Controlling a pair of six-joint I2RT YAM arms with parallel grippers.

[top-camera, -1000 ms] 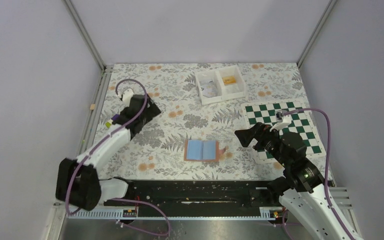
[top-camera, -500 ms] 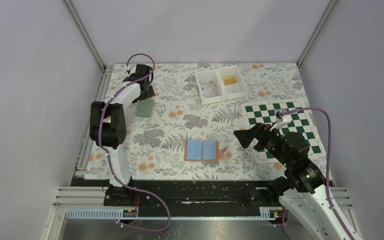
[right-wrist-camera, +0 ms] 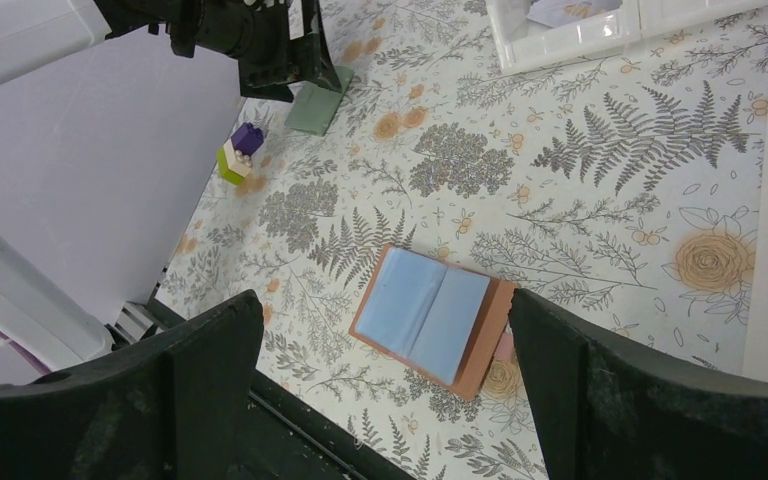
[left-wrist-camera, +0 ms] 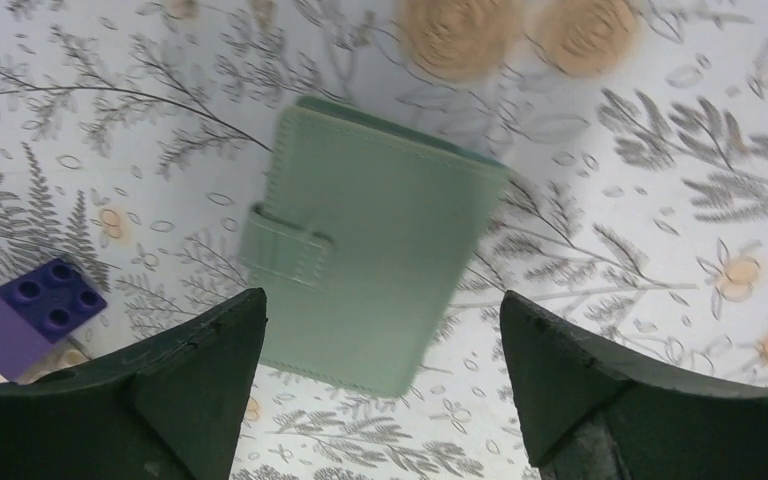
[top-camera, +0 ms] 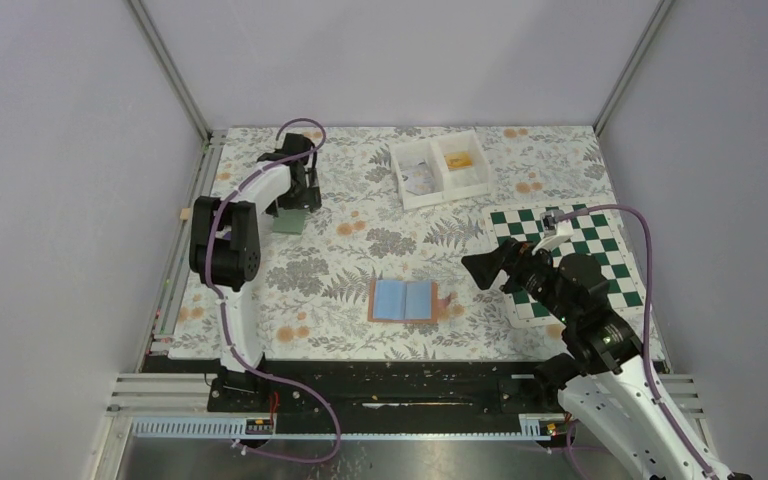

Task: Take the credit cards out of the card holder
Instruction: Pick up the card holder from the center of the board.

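Top external view: something lies spread open on the flowered table [top-camera: 360, 250], its light-blue inner panels up and the tan cover showing round the edge. It sits ahead of and below the right gripper [top-camera: 472, 268], which hangs over the table with its jaws wide apart and nothing between them. From the right wrist the open thing shows in the gap between the two dark fingers [right-wrist-camera: 210, 350], nearer the right-hand one, and well below them. I cannot tell whether any credit cards sit in the card holder's pockets. Off at the far left, the left gripper [left-wrist-camera: 382, 305] hovers over the closed green card holder, its jaws also apart and empty. The card holder lies flat on the cloth under the gap, strap side up and blurred. A purple block [left-wrist-camera: 45, 305] rests just outside the left-hand finger. A white tray [top-camera: 440, 168] and a chessboard mat [top-camera: 585, 250] lie beyond the right gripper.
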